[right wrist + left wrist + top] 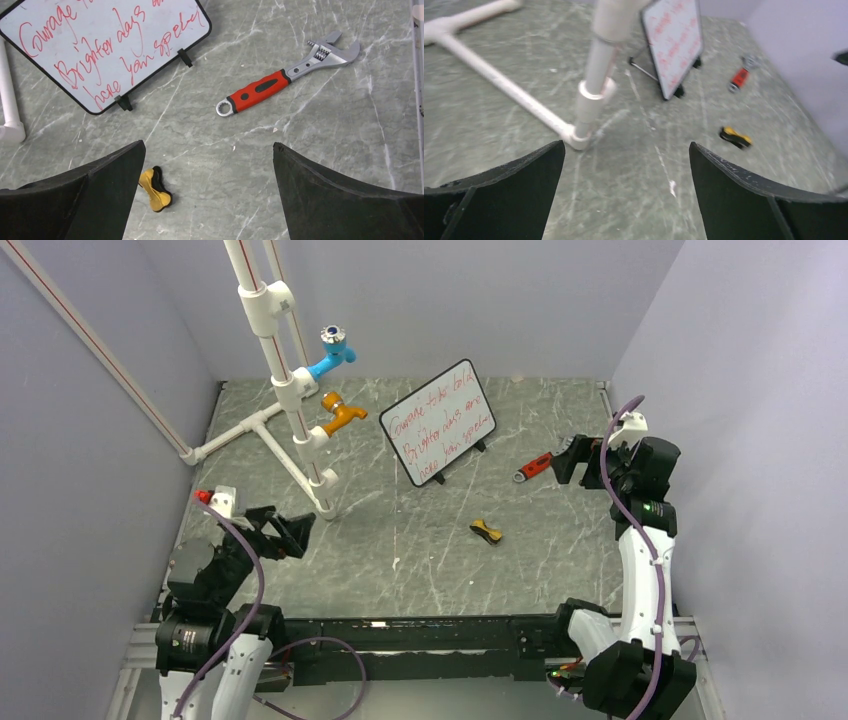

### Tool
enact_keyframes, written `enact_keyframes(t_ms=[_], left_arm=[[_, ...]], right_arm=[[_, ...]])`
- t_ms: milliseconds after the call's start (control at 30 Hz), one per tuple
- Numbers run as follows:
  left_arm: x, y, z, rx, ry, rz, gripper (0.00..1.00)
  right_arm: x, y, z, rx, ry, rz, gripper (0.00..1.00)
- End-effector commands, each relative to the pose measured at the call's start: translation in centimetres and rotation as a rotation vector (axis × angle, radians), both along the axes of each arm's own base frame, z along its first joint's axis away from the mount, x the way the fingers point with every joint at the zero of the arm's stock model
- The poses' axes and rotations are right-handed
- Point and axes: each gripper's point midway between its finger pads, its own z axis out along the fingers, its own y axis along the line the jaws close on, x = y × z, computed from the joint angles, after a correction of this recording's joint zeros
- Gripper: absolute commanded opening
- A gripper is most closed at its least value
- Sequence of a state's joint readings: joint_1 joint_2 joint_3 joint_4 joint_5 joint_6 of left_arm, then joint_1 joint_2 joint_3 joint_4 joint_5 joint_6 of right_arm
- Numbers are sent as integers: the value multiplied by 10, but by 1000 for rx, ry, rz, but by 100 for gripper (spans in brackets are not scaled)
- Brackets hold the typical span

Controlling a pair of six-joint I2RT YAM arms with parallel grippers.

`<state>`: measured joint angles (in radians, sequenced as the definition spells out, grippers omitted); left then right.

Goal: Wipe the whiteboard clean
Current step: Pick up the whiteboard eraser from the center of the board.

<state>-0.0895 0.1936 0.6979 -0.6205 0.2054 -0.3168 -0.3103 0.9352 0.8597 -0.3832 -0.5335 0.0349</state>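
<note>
standing propped toward the back of the grey marbled tabletop (420, 570), the small black-framed whiteboard (438, 422) shows all its red writing: nothing erased yet. the yellow-black eraser block (486, 531) lies untouched; left gripper (288, 532) and right gripper (566, 458) gape empty.

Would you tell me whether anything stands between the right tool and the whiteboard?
Only the adjustable wrench, lying flat on the table between the right tool and the whiteboard; nothing upright does.
</note>
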Motion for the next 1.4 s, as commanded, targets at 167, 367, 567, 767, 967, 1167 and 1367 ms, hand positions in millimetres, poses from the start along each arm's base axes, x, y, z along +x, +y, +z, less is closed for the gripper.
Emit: enact_keyframes(t_ms=[167, 367, 567, 767, 967, 1167, 1367], left_arm=[[-29, -69, 0, -89, -12, -445, 99], [-26, -75, -5, -81, 21, -488, 99], [-22, -92, -13, -105, 28, -571, 99], [-22, -119, -34, -44, 69, -615, 99], [-19, -124, -47, -20, 107, -596, 99], [-19, -125, -54, -51, 118, -588, 99], [-18, -130, -56, -61, 128, -602, 99]], right_arm=[[-18, 36, -6, -20, -49, 281, 100], [-49, 72, -26, -88, -113, 630, 100], [-66, 84, -66, -283, -39, 817, 100], [-88, 128, -102, -375, 42, 1058, 100], [-60, 151, -133, -439, 153, 982, 96], [-46, 159, -159, -445, 280, 932, 76], [-44, 160, -178, -409, 394, 908, 61]])
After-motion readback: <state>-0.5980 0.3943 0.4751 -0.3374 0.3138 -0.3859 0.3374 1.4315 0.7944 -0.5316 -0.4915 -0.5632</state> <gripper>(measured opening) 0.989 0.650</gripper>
